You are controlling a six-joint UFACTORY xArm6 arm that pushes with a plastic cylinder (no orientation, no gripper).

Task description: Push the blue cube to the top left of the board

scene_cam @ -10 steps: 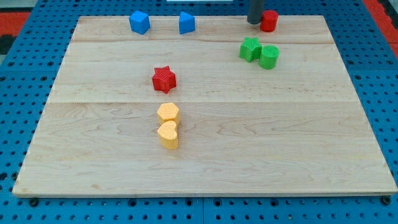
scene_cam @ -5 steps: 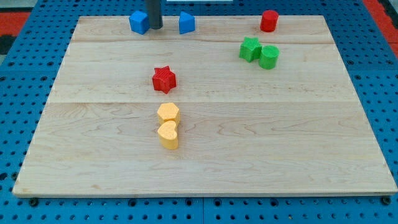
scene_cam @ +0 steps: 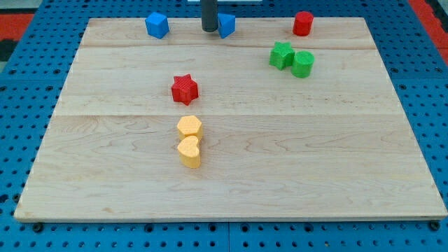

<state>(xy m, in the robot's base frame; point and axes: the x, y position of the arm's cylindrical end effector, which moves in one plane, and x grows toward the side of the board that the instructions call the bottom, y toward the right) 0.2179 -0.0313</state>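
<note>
The blue cube point(scene_cam: 157, 24) sits near the top edge of the wooden board point(scene_cam: 231, 175), left of centre. A second blue block point(scene_cam: 227, 25), its shape unclear, sits to its right at the top edge. My tip point(scene_cam: 209, 29) is right against that second blue block's left side and hides part of it. The tip is well to the right of the blue cube, with a gap between them.
A red cylinder point(scene_cam: 302, 23) is at the top right. A green star point(scene_cam: 281, 54) and a green cylinder point(scene_cam: 303, 64) touch below it. A red star point(scene_cam: 185, 89) is mid-board. A yellow hexagon point(scene_cam: 189, 127) and a yellow heart point(scene_cam: 189, 151) sit below it.
My tip swept left from the red cylinder to the blue cube's right side, then moved back right. The second blue block has shifted a little to the right.
</note>
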